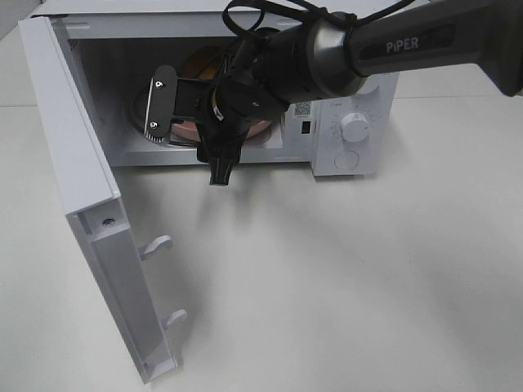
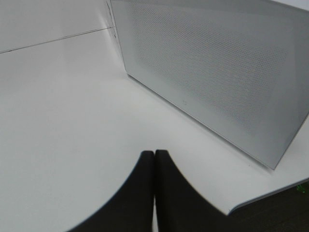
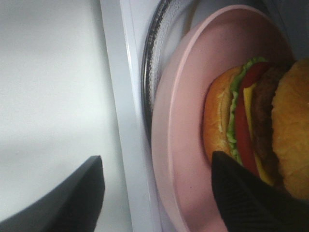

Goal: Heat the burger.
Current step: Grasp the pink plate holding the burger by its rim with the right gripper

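The burger (image 3: 251, 121), with golden bun, dark patty, red tomato, yellow cheese and green lettuce, sits on a pink plate (image 3: 188, 145) on the glass turntable (image 3: 152, 72) inside the open microwave (image 1: 351, 90). From above, only a bit of bun (image 1: 198, 61) and plate rim (image 1: 260, 128) show behind the right arm. My right gripper (image 3: 159, 193) is open at the oven's mouth. One finger (image 3: 82, 198) is over the table outside and the other finger (image 3: 246, 198) is in front of the burger. My left gripper (image 2: 154, 157) is shut on nothing, high over the table.
The microwave door (image 1: 90, 204) stands swung out to the left, with two latch hooks (image 1: 159, 243) on its inner edge. Its perforated outer face (image 2: 212, 72) is close to the left gripper. The control knob (image 1: 355, 128) is on the right of the oven front.
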`<act>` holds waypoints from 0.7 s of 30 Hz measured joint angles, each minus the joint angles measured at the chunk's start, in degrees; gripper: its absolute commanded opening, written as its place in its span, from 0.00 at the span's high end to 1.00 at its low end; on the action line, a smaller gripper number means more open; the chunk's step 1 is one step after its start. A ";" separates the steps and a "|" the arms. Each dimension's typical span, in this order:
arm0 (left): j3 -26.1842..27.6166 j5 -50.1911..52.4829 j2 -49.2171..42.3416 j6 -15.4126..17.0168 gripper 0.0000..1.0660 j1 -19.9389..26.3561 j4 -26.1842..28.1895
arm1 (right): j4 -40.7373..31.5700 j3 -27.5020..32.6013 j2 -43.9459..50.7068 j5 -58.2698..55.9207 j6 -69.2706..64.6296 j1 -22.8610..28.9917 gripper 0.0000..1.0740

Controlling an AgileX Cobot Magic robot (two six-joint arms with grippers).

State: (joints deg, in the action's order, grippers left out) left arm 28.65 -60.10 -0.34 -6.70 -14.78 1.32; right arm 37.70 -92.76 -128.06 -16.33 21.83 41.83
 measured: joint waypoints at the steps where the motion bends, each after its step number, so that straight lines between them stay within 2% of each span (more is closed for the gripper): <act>1: 0.00 0.00 0.00 0.00 1.00 0.00 0.00 | 0.00 0.00 -0.34 0.34 -0.11 -0.11 0.42; 21: 0.00 0.00 0.00 0.00 1.00 0.00 0.00 | 0.11 0.00 -4.07 3.15 -0.34 -0.57 0.43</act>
State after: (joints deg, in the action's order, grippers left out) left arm 28.65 -60.10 -0.34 -6.70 -14.78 1.32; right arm 37.82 -92.76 -132.12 -13.18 21.49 41.25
